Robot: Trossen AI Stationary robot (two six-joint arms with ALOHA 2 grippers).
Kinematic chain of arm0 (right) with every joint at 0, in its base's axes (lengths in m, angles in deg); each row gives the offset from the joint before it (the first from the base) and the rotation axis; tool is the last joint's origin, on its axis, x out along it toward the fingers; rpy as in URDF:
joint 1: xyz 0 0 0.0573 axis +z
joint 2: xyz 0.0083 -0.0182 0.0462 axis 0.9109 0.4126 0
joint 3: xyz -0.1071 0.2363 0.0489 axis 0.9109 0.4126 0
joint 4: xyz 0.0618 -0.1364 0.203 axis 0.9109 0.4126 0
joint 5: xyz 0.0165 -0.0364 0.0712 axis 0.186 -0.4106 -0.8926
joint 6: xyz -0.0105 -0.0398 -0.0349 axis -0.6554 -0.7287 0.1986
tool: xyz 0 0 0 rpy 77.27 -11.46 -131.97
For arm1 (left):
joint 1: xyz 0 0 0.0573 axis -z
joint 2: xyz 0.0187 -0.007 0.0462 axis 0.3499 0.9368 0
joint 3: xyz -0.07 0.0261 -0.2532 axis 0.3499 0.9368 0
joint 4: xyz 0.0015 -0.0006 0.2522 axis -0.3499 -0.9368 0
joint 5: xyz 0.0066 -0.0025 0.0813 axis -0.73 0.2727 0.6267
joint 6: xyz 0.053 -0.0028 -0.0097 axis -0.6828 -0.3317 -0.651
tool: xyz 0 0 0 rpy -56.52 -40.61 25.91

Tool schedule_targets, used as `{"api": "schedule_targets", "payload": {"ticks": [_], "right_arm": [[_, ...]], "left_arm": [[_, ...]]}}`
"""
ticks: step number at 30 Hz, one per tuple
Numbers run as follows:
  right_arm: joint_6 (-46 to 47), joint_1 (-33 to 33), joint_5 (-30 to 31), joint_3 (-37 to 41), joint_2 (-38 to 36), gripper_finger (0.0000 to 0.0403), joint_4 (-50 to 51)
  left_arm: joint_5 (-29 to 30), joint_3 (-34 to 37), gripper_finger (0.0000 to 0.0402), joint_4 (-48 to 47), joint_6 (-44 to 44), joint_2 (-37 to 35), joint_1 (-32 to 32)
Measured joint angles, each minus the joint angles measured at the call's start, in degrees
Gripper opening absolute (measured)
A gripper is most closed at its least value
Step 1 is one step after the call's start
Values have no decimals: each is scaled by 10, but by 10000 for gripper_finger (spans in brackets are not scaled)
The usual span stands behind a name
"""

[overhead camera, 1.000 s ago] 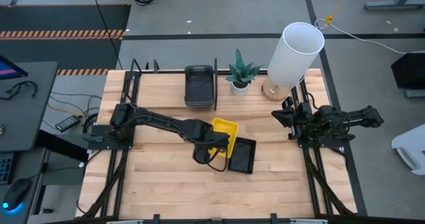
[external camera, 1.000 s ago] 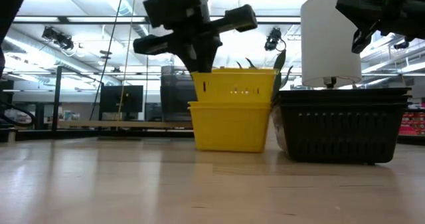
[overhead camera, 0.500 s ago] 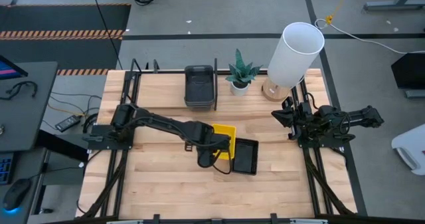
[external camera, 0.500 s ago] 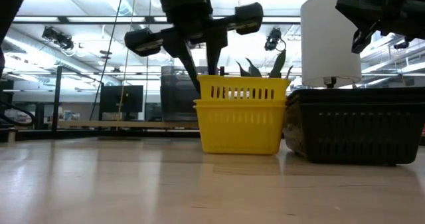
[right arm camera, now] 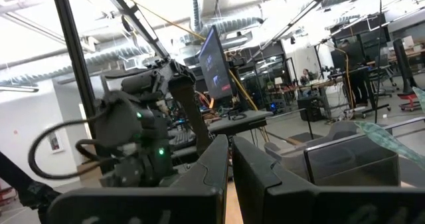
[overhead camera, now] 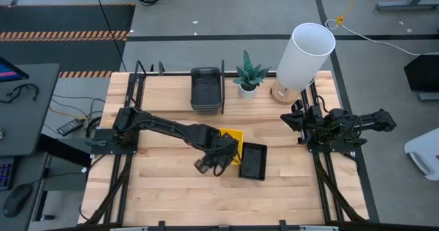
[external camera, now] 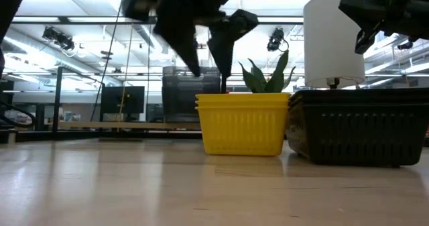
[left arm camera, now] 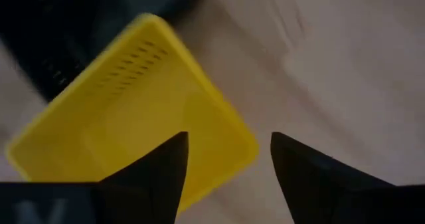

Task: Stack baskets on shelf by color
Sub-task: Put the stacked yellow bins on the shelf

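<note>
Nested yellow baskets (external camera: 242, 123) (overhead camera: 233, 139) stand on the table's middle, bottoms on the wood. A black slatted basket (overhead camera: 252, 161) (external camera: 352, 127) stands right beside them. My left gripper (external camera: 209, 48) (left arm camera: 229, 171) hovers open just above the yellow stack's near corner (left arm camera: 242, 144), touching nothing. A dark grey basket (overhead camera: 206, 88) sits at the shelf (external camera: 120, 126) by the far edge. My right gripper (right arm camera: 230, 167) waits shut at the table's right edge, raised off the table.
A white plant pot with a green plant (overhead camera: 247, 77) and a large white cylinder lamp (overhead camera: 305, 56) stand at the far edge, right of the shelf. Bare wood lies toward the near edge and on the left.
My left gripper has set the tilted upper yellow basket down into the lower one, so the two now sit level and nested. It has opened, let go of the rim, and risen a little above the stack.
</note>
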Motion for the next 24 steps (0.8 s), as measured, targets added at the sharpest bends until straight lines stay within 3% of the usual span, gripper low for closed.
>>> {"api": "schedule_targets", "payload": {"ticks": [5, 11, 14, 18, 24], "right_arm": [[0, 0, 0, 0, 0, 27, 0], [0, 0, 0, 0, 0, 27, 0], [0, 0, 0, 0, 0, 27, 0], [0, 0, 0, 0, 0, 27, 0], [0, 0, 0, 0, 0, 27, 0]], "left_arm": [[-4, 0, 203, 24, 262, 0, 2], [2, 0, 182, 81, 410, 0, 10], [18, 0, 175, 103, 430, 0, 20], [82, 1, 177, 107, 430, 9, 36], [96, 1, 197, 123, 427, 42, 43]]}}
